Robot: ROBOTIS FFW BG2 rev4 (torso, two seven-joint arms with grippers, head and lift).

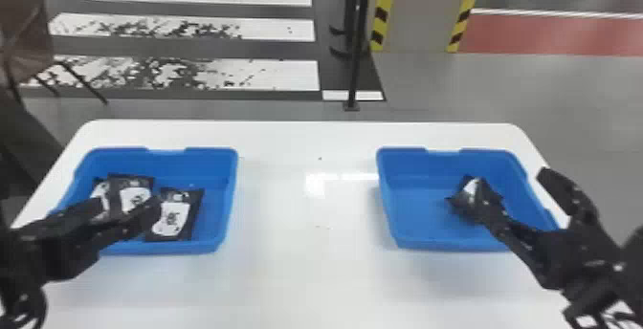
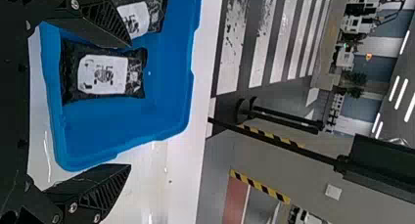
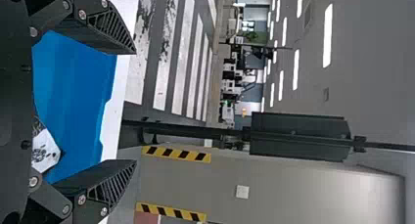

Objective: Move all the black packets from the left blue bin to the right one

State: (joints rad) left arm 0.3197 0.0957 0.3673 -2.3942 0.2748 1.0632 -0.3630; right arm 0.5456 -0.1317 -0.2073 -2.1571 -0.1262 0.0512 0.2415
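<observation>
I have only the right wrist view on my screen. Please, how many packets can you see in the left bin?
Observer: I count three packets in the left bin.
Operator: Thank you. Is any packet lying over another?
Observer: Yes, two overlap toward the bin's left side.
Operator: And the left gripper, is it holding one of them?
Observer: No, the left gripper is open and holds nothing.
</observation>
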